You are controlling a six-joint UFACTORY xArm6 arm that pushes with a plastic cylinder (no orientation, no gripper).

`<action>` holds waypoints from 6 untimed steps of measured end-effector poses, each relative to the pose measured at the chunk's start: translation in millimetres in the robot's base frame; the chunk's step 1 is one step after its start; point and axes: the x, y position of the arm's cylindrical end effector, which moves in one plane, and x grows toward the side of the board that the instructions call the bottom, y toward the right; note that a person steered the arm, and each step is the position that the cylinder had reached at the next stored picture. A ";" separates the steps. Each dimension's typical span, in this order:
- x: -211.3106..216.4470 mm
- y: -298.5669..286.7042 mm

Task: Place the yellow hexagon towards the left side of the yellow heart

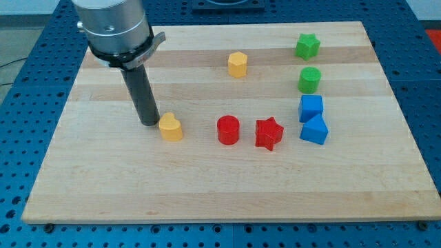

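The yellow hexagon [238, 64] stands in the upper middle of the wooden board [96, 186]. The yellow heart [171, 127] lies lower and to the left of it, near the board's middle left. My tip [149, 122] rests on the board just left of the yellow heart, almost touching it, and far to the lower left of the hexagon. The dark rod rises from the tip to the arm's grey end at the view's top left.
A red cylinder [228, 129] and a red star [269, 133] lie right of the heart. A green star [308, 46], a green cylinder [309, 80] and two blue blocks [311, 108] [314, 130] stand in a column at the right.
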 end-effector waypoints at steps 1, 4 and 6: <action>2.8 8.7; -67.5 91.0; -100.4 190.6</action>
